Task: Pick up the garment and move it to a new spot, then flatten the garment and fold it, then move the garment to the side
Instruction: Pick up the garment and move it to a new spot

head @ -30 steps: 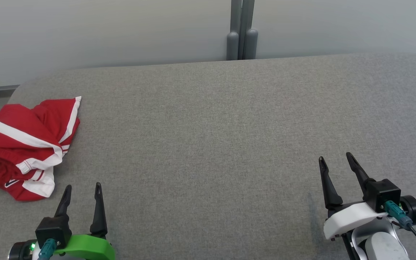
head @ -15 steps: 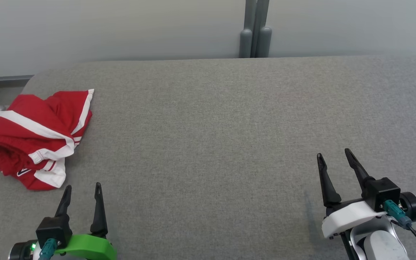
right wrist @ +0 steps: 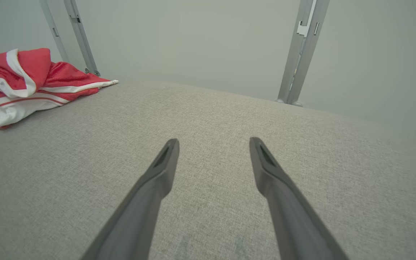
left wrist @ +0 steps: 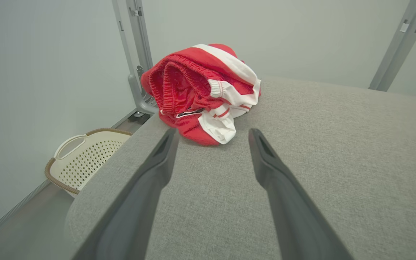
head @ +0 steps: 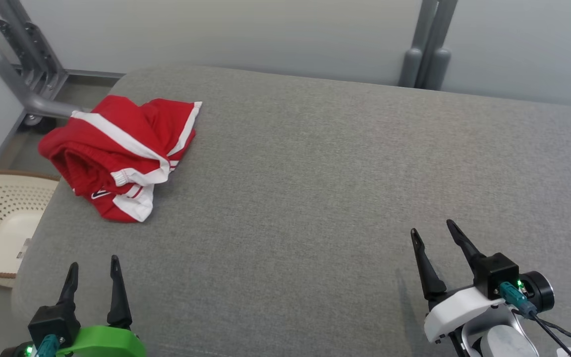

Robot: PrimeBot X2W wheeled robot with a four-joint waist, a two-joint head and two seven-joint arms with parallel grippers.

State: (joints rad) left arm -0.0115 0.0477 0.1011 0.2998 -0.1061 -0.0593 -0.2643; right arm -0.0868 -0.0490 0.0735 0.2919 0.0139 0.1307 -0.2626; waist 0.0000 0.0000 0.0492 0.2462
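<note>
1. Head view: the garment [head: 117, 153], a crumpled red heap with white stripes, lies near the far left corner of the grey padded surface [head: 315, 173]. It is ahead of the left gripper [head: 93, 262] and well apart from it. It is far off to the left of the right gripper [head: 432, 228]. Both pairs of jaws stand spread, holding nothing.
2. Left wrist view: the heap sits beyond the fingertips, roughly between their lines, untouched. It looks light, soft and limp, so it will likely sag and unfold when lifted. The bunched elastic waistband facing the jaws seems the surest hold.
3. Right wrist view: the garment lies far up-left of the spread jaws.
</note>
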